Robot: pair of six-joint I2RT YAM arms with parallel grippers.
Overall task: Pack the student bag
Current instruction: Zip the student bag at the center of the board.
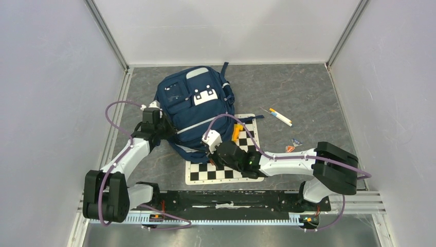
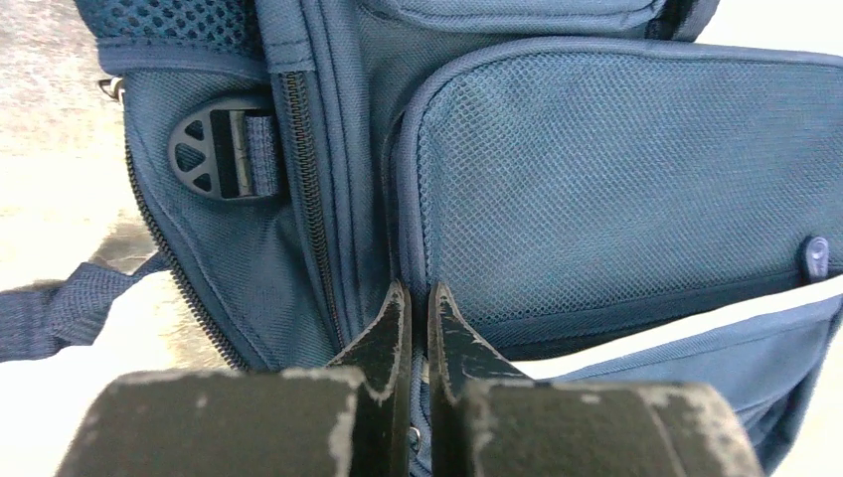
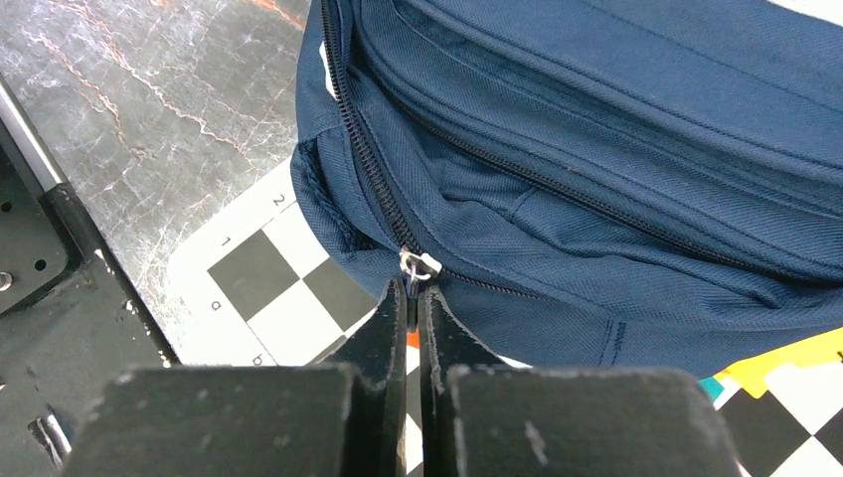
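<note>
The student bag (image 1: pixel 195 110), a navy backpack, lies flat on the left part of the table with its front pockets up. At its left side, my left gripper (image 1: pixel 163 127) is pinched shut on a fold of the bag's blue fabric beside a mesh pocket (image 2: pixel 616 169); the fold shows between the fingertips of that gripper (image 2: pixel 419 293). My right gripper (image 1: pixel 215 152) is at the bag's near edge. In the right wrist view this gripper (image 3: pixel 417 288) is shut on the pull tab of the silver zipper slider (image 3: pixel 418 264), on the bag (image 3: pixel 616 199).
A checkerboard sheet (image 1: pixel 226 172) lies under the bag's near corner, with an orange object (image 1: pixel 236 132) on it. Marker pens (image 1: pixel 280 116) and a small packet (image 1: pixel 293 145) lie to the right. A black strap buckle (image 2: pixel 214 152) sits on the bag's side. White walls enclose the table.
</note>
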